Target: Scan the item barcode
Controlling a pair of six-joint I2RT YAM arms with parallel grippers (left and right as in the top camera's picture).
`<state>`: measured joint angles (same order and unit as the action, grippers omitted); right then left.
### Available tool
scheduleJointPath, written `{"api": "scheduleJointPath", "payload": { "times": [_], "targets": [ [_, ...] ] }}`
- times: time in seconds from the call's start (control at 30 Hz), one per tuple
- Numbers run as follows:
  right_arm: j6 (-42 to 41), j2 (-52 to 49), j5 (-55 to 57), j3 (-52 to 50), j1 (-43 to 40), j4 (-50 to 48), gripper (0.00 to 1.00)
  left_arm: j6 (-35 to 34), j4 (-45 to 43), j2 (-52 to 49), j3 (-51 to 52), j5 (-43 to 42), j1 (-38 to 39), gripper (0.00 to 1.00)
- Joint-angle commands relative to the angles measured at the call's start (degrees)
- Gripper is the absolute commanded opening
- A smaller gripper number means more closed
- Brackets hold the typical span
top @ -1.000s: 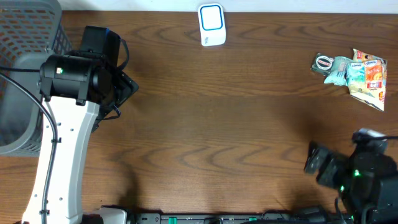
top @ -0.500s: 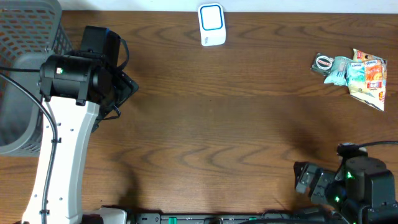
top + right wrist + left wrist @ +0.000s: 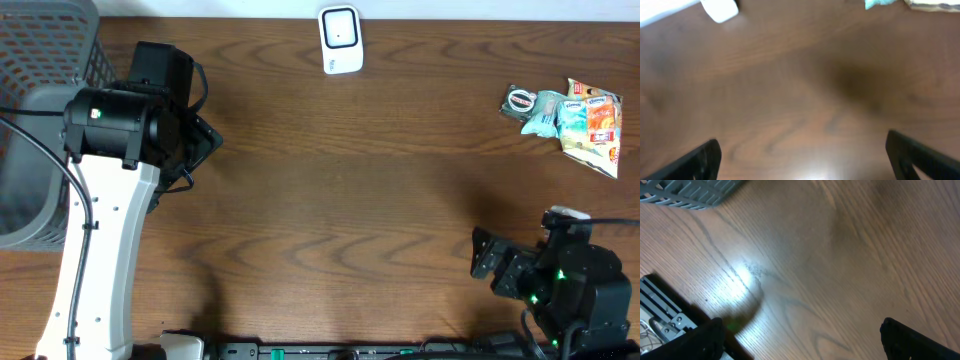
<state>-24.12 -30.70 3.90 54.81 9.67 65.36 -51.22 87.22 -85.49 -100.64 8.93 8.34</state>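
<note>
1. The table is dark brown wood with a wavy grain and a slight shine.
2. The snack packets lie at the far right. They are a small heap of crinkled glossy bags in teal, white and orange, with one round piece at its left end. Nothing touches them.
3. The scanner is a small white rounded box at the far edge, near the middle.
4. A grey plastic mesh basket stands at the far left.
5. The left gripper is black, on a white arm, just beside the basket. Its jaws stand wide, holding nothing.
6. The right gripper is at the near right, well apart from the packets. Its jaws also stand wide and empty.
7. Only the left wrist view shows a bright reflection on the wood under that gripper, and a basket corner.
8. The right wrist view is blurred. Beyond the gripper I see the scanner and the packets' edge.
</note>
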Motion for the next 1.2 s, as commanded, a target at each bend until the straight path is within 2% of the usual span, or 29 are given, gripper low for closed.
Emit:
{"api": "scheduleJointPath", "payload": {
  "times": [0.0, 0.2, 0.37, 0.73, 1.0, 1.17],
  "targets": [
    [8.6, 4.6, -2.9, -6.4, -3.7, -6.0, 0.99, -0.3, 0.4, -0.1, 0.1, 0.3, -0.3, 0.98],
    [12.9, 13.0, -4.1, -18.1, -4.8, -20.0, 0.99, -0.3, 0.4, -0.1, 0.1, 0.3, -0.3, 0.98],
    [13.5, 19.9, -4.1, -26.9, -6.0, -32.0, 0.99, -0.3, 0.4, -0.1, 0.1, 0.3, -0.3, 0.98],
    [15.5, 25.6, -4.3, -43.1, -6.4, -56.5, 0.99, -0.3, 0.4, -0.1, 0.1, 0.3, -0.3, 0.98],
    [15.4, 29.2, -5.2, -52.2, -8.7, -68.5, 0.99, -0.3, 0.4, -0.1, 0.1, 0.3, -0.3, 0.98],
    [15.5, 30.4, -5.1, -54.5, -9.7, -69.7, 0.99, -0.3, 0.4, -0.1, 0.1, 0.3, -0.3, 0.98]
  ]
}}
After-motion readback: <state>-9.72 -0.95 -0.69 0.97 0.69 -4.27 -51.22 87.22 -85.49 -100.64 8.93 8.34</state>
